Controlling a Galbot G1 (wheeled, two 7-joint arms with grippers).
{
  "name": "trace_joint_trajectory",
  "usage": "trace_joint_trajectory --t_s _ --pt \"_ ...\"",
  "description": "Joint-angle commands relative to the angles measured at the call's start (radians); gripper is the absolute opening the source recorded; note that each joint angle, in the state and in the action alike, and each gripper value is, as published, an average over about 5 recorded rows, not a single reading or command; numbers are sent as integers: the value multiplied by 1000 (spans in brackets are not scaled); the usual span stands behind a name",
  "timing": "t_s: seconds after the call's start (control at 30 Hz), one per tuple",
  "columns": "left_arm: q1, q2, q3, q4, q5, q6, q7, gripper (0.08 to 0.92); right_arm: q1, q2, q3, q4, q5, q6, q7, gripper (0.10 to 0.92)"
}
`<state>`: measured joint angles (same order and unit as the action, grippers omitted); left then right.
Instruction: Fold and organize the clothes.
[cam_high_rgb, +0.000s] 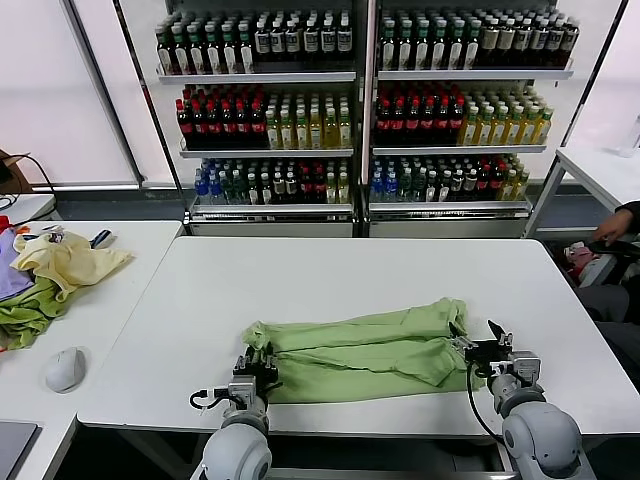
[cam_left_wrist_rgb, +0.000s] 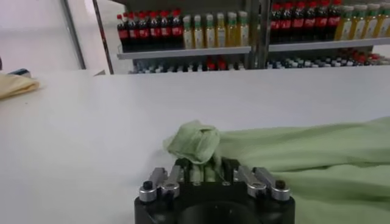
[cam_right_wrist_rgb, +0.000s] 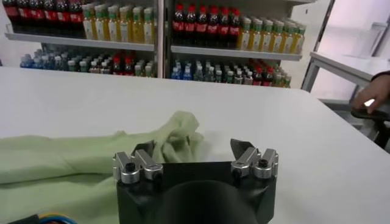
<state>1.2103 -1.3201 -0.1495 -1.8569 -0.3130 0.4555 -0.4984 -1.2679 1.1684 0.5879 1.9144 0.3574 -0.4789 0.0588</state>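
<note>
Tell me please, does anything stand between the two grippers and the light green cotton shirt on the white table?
Nothing visible does. The left gripper is closed on the bunched end of the light green cotton shirt, and the right gripper stands open at the shirt's other end. The white table around the shirt shows no obstacle.

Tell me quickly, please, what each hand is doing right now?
Left hand: closed on the shirt edge.
Right hand: open at the shirt's other end, holding nothing.
</note>
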Motion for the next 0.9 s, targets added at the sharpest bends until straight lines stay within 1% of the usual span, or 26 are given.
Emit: trace_joint_trajectory --t_s 0.03,0.13,0.23,0.37,0.5,0.6,0.67,0.8,0.9 --pt "-5 121 -73 -10 -64 -6 29 295 -2 0 2 3 0 1 0 823" --pt "-17 214 -145 -18 -109 -10 52 209 -1 0 3 4 2 3 1 823" --pt "-32 309 -225 -15 -141 -16 76 143 1 2 2 6 3 4 1 823" --pt "-49 407 -324 0 -190 -22 107 121 7 4 -5 9 2 4 1 823" --pt "-64 462 -398 3 -293 3 126 121 13 4 -10 12 2 3 1 823" --pt "-70 463 -436 -49 -474 64 125 121 11 5 -12 18 2 3 2 823" --pt "-71 443 -449 -111 -631 99 115 121 7 6 -13 24 1 2 2 823" --pt "-80 371 -426 -245 -881 124 79 121 -4 6 -11 39 -1 0 4 823" --pt "-91 310 -371 -319 -960 126 45 121 -14 2 -5 53 -1 -1 4 823"
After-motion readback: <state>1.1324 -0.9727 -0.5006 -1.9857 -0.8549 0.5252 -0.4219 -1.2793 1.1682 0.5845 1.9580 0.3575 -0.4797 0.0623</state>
